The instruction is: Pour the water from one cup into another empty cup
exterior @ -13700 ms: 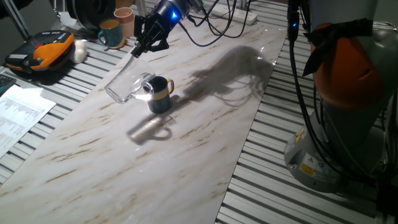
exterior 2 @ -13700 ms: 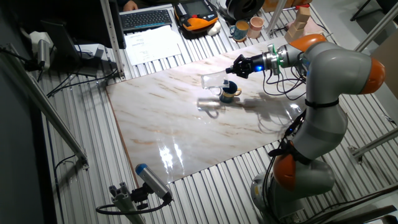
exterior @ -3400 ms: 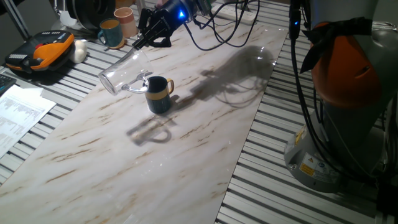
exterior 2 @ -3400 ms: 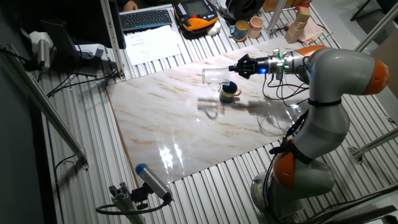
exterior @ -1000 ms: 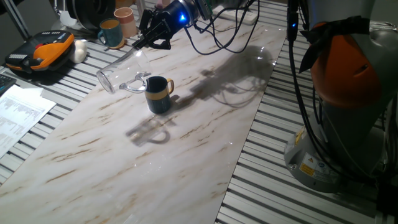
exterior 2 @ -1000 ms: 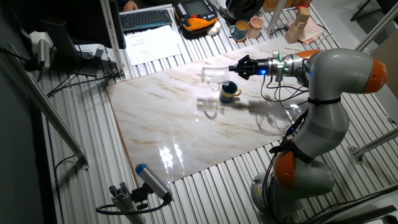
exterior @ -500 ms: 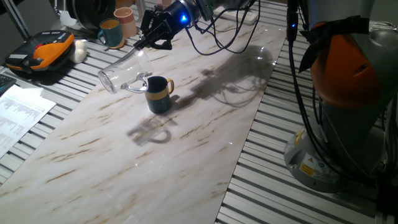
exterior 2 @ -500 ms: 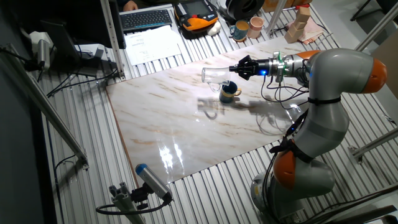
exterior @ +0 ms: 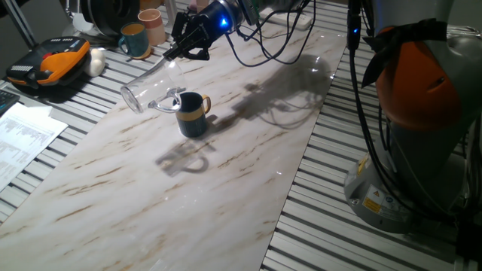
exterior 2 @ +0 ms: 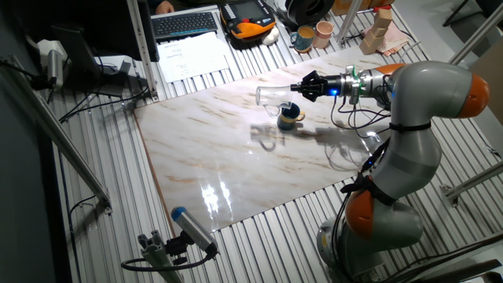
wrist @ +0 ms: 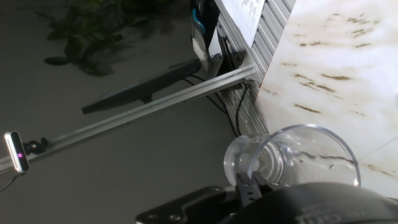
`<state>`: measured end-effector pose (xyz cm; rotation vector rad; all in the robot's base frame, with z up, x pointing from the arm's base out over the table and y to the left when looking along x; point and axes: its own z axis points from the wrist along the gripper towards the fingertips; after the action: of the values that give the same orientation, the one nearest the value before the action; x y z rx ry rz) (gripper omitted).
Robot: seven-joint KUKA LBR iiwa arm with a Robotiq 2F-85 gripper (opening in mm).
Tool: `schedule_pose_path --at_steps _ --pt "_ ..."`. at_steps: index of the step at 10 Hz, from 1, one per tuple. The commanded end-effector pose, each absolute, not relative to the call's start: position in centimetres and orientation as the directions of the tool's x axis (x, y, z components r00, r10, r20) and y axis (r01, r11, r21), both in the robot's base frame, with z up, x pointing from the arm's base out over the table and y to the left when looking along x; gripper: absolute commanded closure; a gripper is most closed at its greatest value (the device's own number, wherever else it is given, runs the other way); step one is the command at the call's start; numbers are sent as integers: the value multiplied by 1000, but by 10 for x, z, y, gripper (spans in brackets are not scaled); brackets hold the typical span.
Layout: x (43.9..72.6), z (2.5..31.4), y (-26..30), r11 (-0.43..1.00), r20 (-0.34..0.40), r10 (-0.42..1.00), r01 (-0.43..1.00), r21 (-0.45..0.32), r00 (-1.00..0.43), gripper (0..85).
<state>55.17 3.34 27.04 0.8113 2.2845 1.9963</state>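
The clear glass mug (exterior: 154, 84) hangs in the air, lying almost level, with its base to the left and its loop handle hanging down. My gripper (exterior: 183, 49) is shut on its rim. The dark navy mug (exterior: 193, 114) with a yellow handle stands upright on the marble board, just right of and below the glass base. The other fixed view shows the same: glass mug (exterior 2: 272, 97), gripper (exterior 2: 303, 88), dark mug (exterior 2: 290, 116). In the hand view the glass mug (wrist: 298, 158) fills the lower right. I can make out no water in it.
A teal mug (exterior: 134, 39) and a pinkish-tan cup (exterior: 150, 26) stand at the back left, behind the gripper. An orange-and-black device (exterior: 49, 64) and papers (exterior: 22, 135) lie at the left. The arm's base (exterior: 422, 128) and cables stand at the right.
In the last second the gripper and glass mug held still. Long before, the glass was tilted with its base end lower, by the dark mug; it now lies close to level, higher up.
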Motion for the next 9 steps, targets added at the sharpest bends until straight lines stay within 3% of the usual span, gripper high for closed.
schedule_pose_path --at_steps 1,9 --pt "551 270 33 60 327 377 375 925 -867 850" --pt "548 268 31 49 334 381 380 924 -862 850"
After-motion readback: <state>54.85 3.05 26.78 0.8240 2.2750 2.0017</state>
